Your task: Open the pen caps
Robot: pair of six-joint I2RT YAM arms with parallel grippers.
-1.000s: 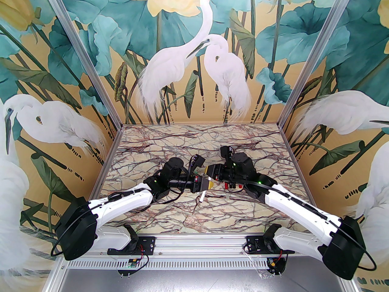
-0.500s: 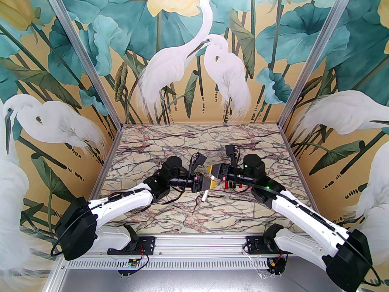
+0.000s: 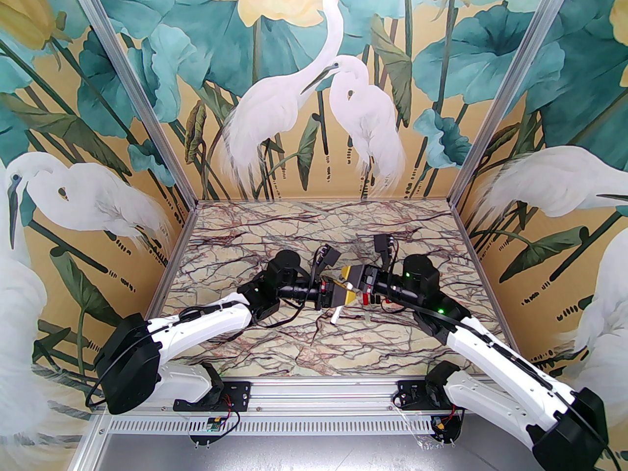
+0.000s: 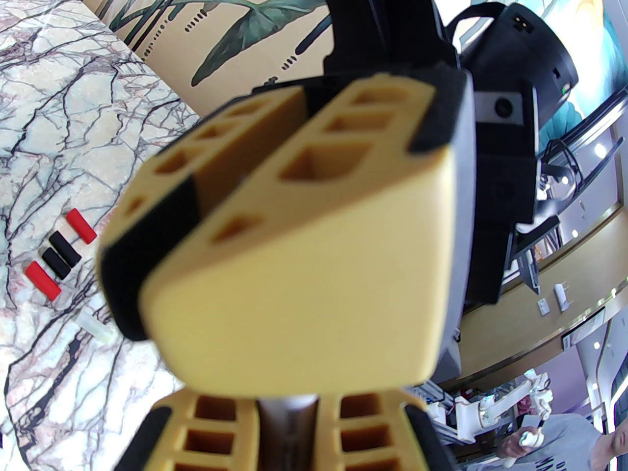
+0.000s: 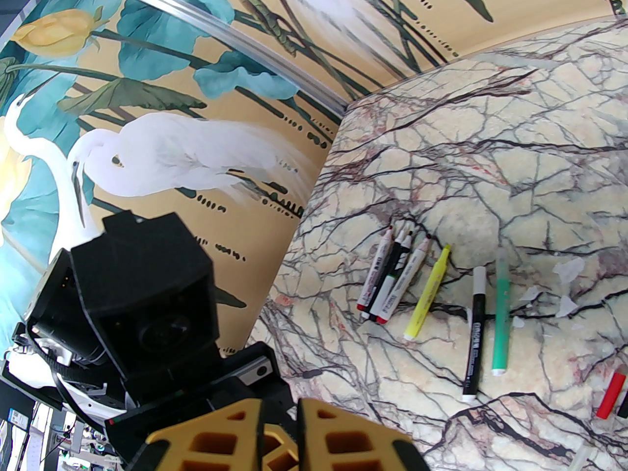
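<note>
Above the middle of the table my left gripper [image 3: 339, 297] and right gripper [image 3: 351, 282] meet tip to tip. The left one is shut on a white pen [image 3: 335, 316], whose end pokes out toward the near edge. The right one is shut over the pen's other end, and the cap there is hidden between its fingers [image 4: 304, 287]. My left gripper [image 4: 289, 405] has a white barrel between its pads. Loose red and black pen caps [image 4: 59, 255] lie in a row on the marble, with a whitish one [image 4: 93, 327] beside them. Several uncapped pens [image 5: 392, 282] lie behind the left arm.
A yellow pen [image 5: 427, 292], a black-and-white pen [image 5: 475, 334] and a green pen [image 5: 500, 312] lie side by side on the marble table [image 3: 314, 351]. A red cap [image 5: 611, 395] rests near them. Painted walls close in the left, back and right sides.
Both grippers, still joined on the pen, have drifted slightly right. The right arm's elbow has swung out to the right. Both stay shut.
</note>
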